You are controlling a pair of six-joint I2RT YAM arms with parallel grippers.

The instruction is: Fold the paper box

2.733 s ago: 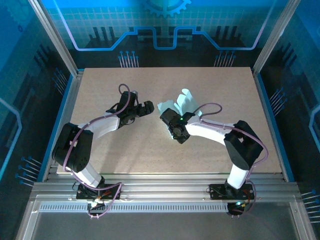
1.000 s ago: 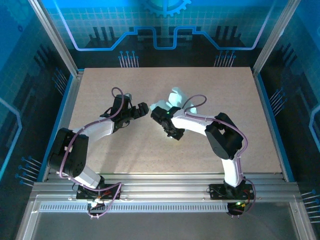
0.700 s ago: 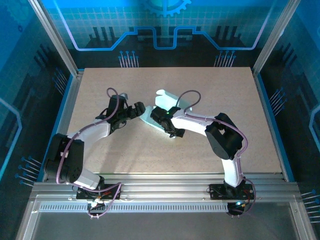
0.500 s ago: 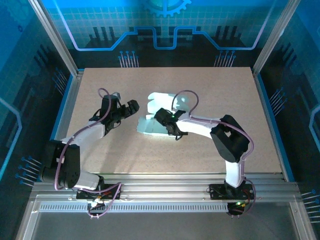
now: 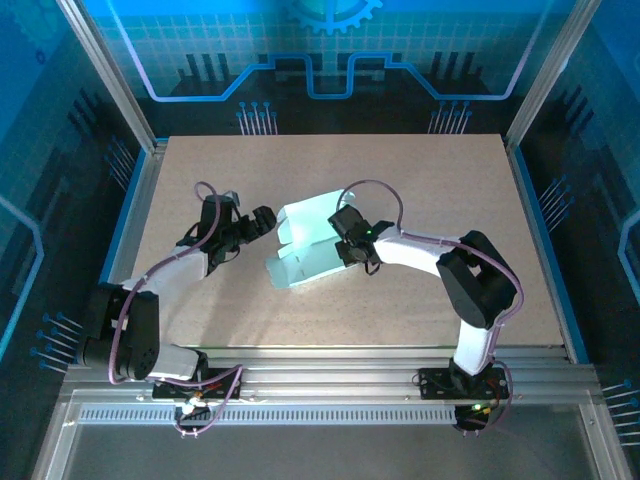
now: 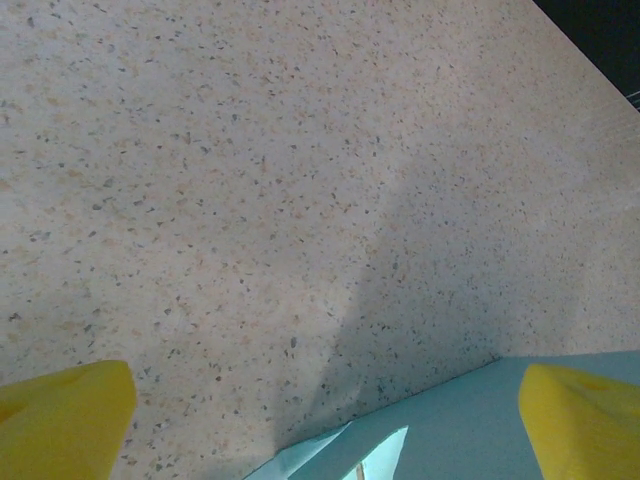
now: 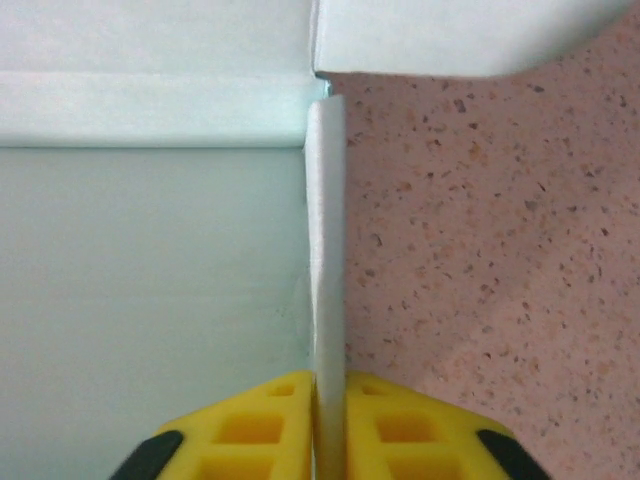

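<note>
Box (image 5: pixel 308 245): mid-bench (image 5: pixel 430 170); lowered from its earlier raised bundle, now standing partly folded, top open.
Right jaws: at box's right edge, pinched tight on an upright flap (image 7: pixel 325 250).
Left jaws: just left of box, fully spread, empty, drawn back.
Status: folding under way.
</note>
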